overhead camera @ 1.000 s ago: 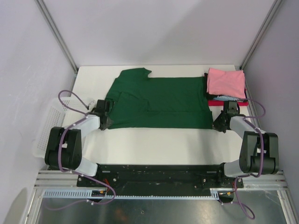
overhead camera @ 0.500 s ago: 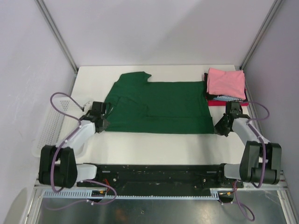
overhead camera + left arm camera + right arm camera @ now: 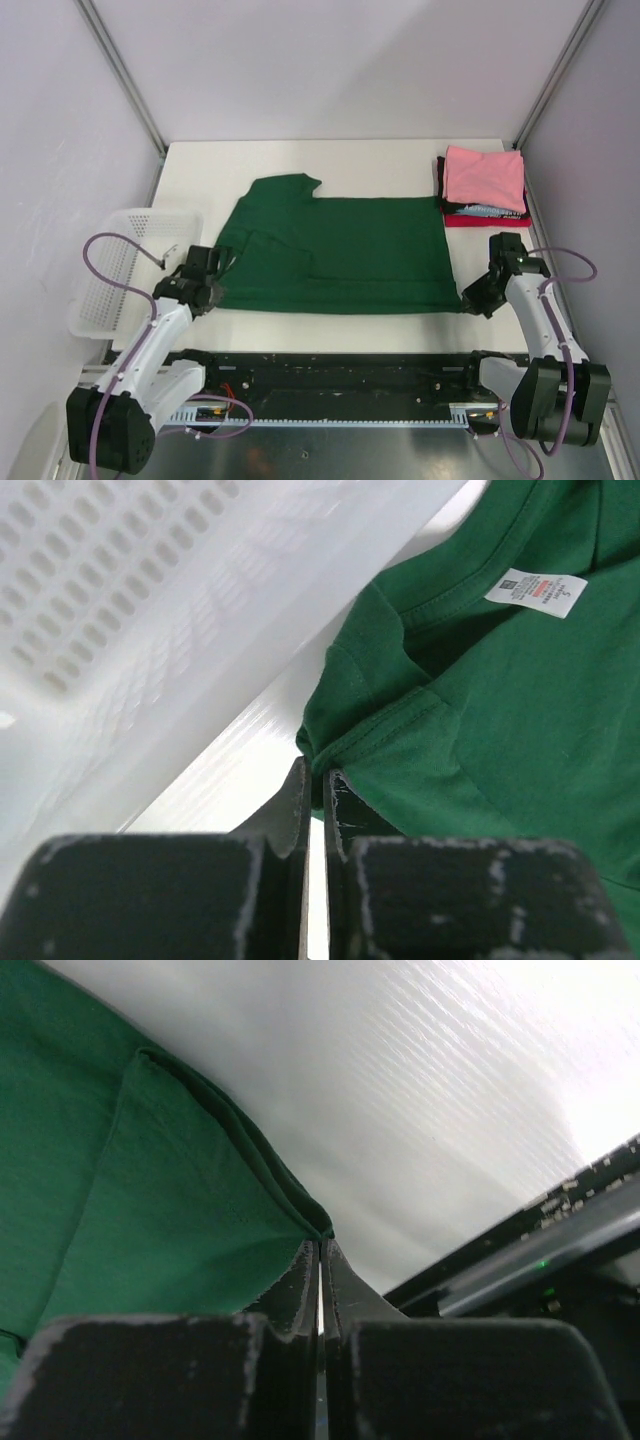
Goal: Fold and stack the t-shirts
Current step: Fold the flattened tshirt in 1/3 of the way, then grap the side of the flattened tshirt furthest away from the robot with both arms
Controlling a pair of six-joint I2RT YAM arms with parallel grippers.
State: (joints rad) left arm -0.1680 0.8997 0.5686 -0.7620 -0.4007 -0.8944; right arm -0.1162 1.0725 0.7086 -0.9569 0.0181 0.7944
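Fabric of the green t-shirt (image 3: 340,250) spreads flat across the middle of the white surface (image 3: 300,165) in the overhead view, with its collar end toward the left and its hem toward the right. Only this view takes in the folded pile at the far right corner. There the pink t-shirt (image 3: 485,178) lies on top, a black t-shirt (image 3: 442,185) shows as a thin edge under it, and the red t-shirt (image 3: 487,221) is at the bottom. The overhead view also shows the white mesh basket (image 3: 110,270) off the surface's left edge.

From above, both arms sit low at the shirt's near corners, too small to read the grip. The left wrist camera settles this for the left gripper (image 3: 318,780). Its fingers are nearly together, pinching a bunched fold at the sleeve hem, with the basket wall close alongside. It also shows a white size label (image 3: 535,590) inside the collar, which cannot be made out from overhead. The right wrist camera shows the right gripper (image 3: 320,1250) closed tight on the doubled hem corner, just above the surface's near edge.
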